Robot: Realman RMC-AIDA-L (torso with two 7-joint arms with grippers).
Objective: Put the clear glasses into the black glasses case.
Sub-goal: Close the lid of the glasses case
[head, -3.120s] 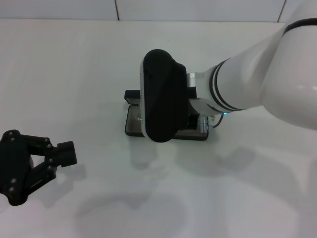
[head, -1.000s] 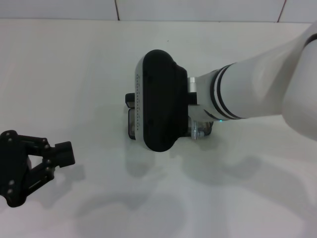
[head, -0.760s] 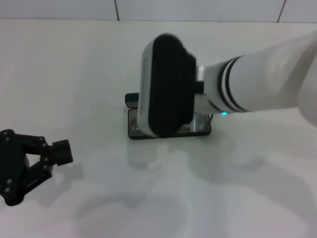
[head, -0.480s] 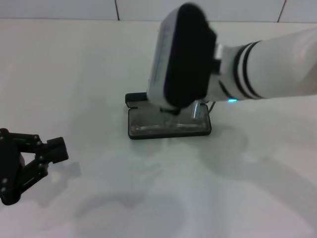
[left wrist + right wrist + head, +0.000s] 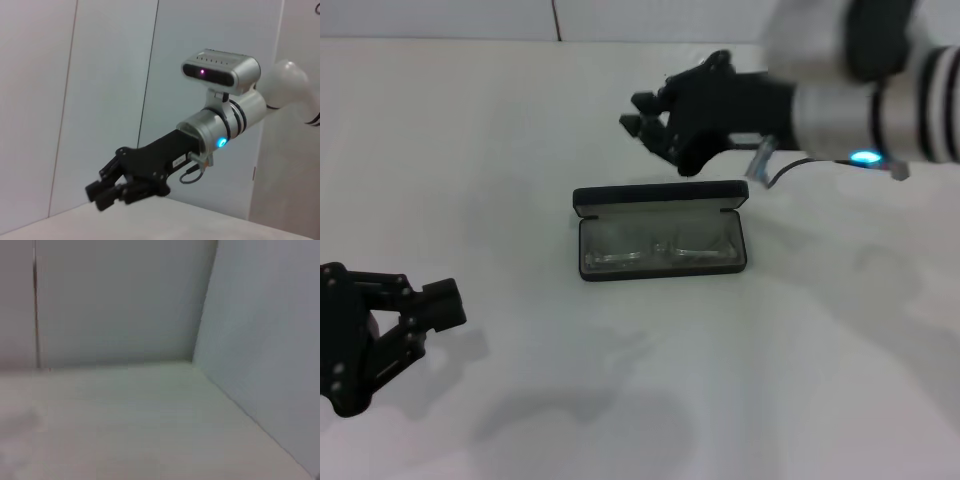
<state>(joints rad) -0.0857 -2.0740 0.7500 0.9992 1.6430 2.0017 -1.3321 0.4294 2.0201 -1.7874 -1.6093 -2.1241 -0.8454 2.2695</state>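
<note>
The black glasses case (image 5: pixel 660 196) lies open in the middle of the white table, its lid standing up on the far side. The clear glasses (image 5: pixel 660 248) rest inside it on the grey lining. My right gripper (image 5: pixel 634 112) hovers above and beyond the case's far edge, holding nothing, fingers slightly apart. The left wrist view shows the same right gripper (image 5: pixel 100 195) in the air above the table. My left gripper (image 5: pixel 448 304) is parked at the near left, shut and empty. The right wrist view shows only table and wall.
The white table (image 5: pixel 800 380) is bare around the case. A wall seam runs along its far edge (image 5: pixel 556 20). In the right wrist view, a wall corner (image 5: pixel 197 357) meets the tabletop.
My right arm has lifted off the case and swung back, uncovering it. The glasses now lie in the open case. The left gripper has barely moved.
</note>
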